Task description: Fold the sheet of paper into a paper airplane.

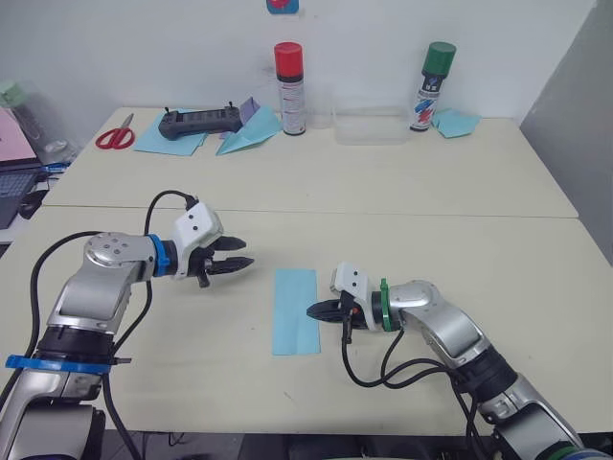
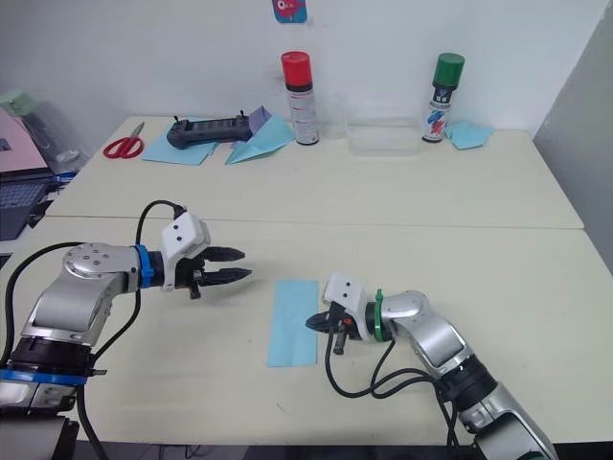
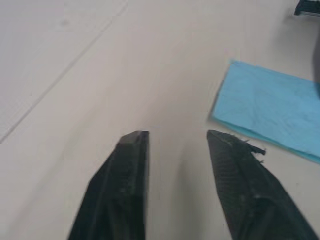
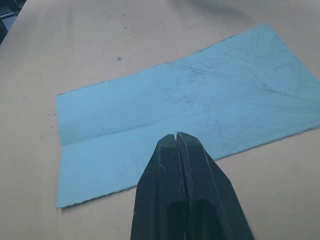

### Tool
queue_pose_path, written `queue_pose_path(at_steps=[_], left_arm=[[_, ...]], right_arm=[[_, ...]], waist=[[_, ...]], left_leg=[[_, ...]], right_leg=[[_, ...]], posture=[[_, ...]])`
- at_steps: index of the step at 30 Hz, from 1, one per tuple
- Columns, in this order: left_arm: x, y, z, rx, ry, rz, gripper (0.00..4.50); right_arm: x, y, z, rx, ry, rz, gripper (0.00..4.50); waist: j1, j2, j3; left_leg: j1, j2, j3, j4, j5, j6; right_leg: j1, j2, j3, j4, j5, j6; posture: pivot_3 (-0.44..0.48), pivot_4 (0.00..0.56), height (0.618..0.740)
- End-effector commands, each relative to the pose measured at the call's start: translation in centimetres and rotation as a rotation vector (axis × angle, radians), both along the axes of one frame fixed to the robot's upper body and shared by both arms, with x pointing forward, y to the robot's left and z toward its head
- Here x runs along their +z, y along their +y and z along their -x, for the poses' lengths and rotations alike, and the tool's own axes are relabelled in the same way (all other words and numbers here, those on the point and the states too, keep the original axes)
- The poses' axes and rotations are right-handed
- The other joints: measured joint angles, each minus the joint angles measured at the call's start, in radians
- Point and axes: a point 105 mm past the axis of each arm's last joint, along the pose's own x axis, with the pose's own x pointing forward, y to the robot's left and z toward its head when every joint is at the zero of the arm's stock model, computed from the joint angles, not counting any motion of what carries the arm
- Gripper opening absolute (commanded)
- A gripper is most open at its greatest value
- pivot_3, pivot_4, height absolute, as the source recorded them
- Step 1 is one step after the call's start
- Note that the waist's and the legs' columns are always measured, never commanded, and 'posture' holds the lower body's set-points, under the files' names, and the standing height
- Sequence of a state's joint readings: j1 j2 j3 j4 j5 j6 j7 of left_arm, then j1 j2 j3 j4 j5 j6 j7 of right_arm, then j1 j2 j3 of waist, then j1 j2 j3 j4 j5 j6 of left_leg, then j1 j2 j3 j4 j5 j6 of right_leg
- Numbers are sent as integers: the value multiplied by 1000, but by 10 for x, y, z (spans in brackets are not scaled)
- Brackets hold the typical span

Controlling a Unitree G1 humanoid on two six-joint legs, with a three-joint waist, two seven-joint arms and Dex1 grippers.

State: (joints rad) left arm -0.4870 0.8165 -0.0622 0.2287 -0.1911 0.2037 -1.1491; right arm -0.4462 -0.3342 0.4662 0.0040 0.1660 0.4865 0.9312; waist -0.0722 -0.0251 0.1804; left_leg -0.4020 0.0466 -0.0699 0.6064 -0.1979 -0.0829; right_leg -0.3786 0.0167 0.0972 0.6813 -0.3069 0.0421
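Observation:
The sheet of paper (image 1: 295, 310) lies flat on the table as a narrow light-blue rectangle with a lengthwise crease (image 4: 190, 115). My right gripper (image 1: 317, 311) is shut with nothing in it, its tip at the sheet's right edge, low over the paper. My left gripper (image 1: 241, 260) hovers to the left of the sheet, open and empty, pointing toward the sheet's far end (image 3: 270, 112). The fingertips (image 3: 134, 142) are a short gap away from the paper.
At the table's far side stand a red-capped spray can (image 1: 289, 88), a green-capped can (image 1: 433, 86) and a clear box (image 1: 370, 125). Scissors (image 1: 116, 135), a black controller (image 1: 199, 122), a wider blue paper plane (image 1: 251, 131) and a crumpled blue scrap (image 1: 458, 122) lie there too.

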Motion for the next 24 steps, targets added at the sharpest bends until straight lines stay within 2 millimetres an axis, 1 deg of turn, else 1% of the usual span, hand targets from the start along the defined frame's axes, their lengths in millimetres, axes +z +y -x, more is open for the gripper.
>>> queue_pose_path(at_steps=[1,4,7,10,12,14,17,24], left_arm=[[-7,0,-1,-90,-56,-124,3620],[-16,-6,-3,-153,-76,-166,3620],[-19,-16,-8,-193,-104,-174,3620],[-18,-28,-11,-212,-112,-124,3620],[-20,-34,-11,-233,-114,-126,3620],[-21,-37,-12,-245,-116,-128,3620],[-17,-43,-14,-251,-122,-105,3620],[-12,-47,-16,-272,-138,-99,3620]], right_arm=[[-16,-10,-2,-33,39,63,0],[-16,-11,-3,-35,42,63,0],[-15,-12,-3,-41,44,59,0],[-15,-12,-3,-46,45,57,0],[-15,-13,-1,-48,47,56,0],[-14,-13,-1,-53,48,55,0],[-14,-14,-1,-56,50,55,0],[-14,-14,-1,-58,52,56,0]], waist=[[0,0,0],[1,0,0],[3,0,0],[5,0,0],[5,0,0],[5,0,0],[8,0,0],[11,0,0]], left_leg=[[0,0,0,0,0,0],[0,0,0,0,0,0],[-1,0,0,0,0,0],[-1,0,0,0,0,0],[-1,0,0,0,0,0],[-1,0,0,0,0,0],[-1,0,0,0,0,0],[-2,0,0,1,0,0]], right_leg=[[0,0,0,0,0,0],[0,0,0,0,0,0],[-1,0,0,0,0,0],[-1,0,0,0,0,0],[0,0,0,0,0,0],[-1,0,0,0,0,0],[-1,0,0,0,0,0],[-1,0,0,0,0,0]], posture=[[0,150,740],[0,150,740],[0,150,740],[0,150,740],[0,150,740],[0,150,740],[0,150,740],[0,150,740]])
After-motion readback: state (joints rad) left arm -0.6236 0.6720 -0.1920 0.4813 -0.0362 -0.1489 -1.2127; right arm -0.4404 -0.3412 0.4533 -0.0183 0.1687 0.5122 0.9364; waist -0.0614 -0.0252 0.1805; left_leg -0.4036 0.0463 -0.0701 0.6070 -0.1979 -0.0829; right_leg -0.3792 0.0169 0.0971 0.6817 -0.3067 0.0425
